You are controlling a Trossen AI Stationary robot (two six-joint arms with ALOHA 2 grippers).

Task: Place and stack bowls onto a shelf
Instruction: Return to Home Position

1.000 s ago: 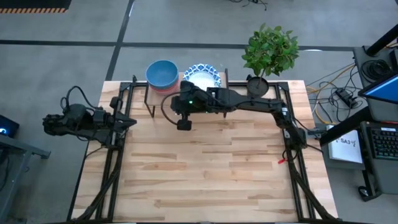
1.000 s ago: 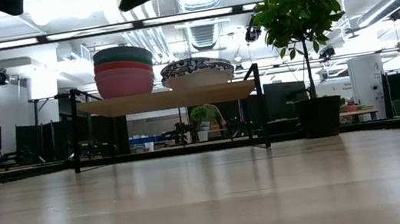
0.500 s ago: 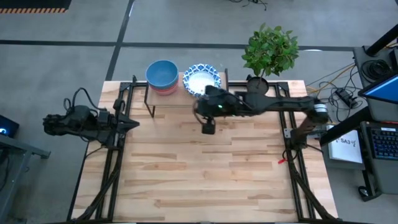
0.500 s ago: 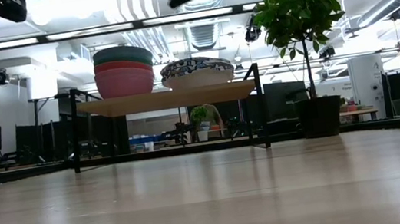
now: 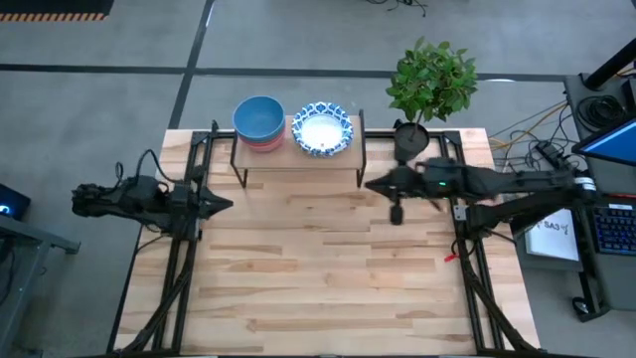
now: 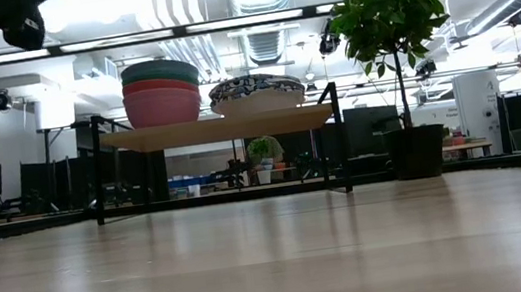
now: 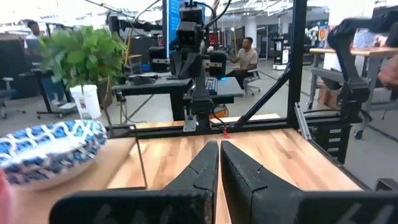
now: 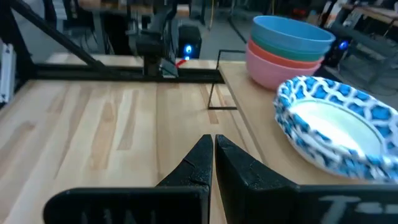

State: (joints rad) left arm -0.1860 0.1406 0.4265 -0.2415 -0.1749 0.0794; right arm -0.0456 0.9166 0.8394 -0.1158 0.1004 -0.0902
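**Bowls shelved, arms due home**

The right gripper (image 8: 214,148), fingers together on nothing, hangs over the counter (image 5: 328,268) near the shelf (image 5: 298,157). The left gripper (image 7: 219,155), likewise closed, sits at the counter's left edge. The plain bowls (image 5: 258,119) and patterned bowls (image 5: 323,130) stand stacked side by side on the shelf. Only parking seems left (swing clear of the shelf legs). The low view shows the stacked layers; overhead shows only the tops

Bowl stacks (image 6: 162,93) on shelf (image 6: 218,129); plant (image 5: 432,82) R.

Blue, green, red, pink stack (image 8: 285,51); blue-patterned white bowls (image 8: 339,127)
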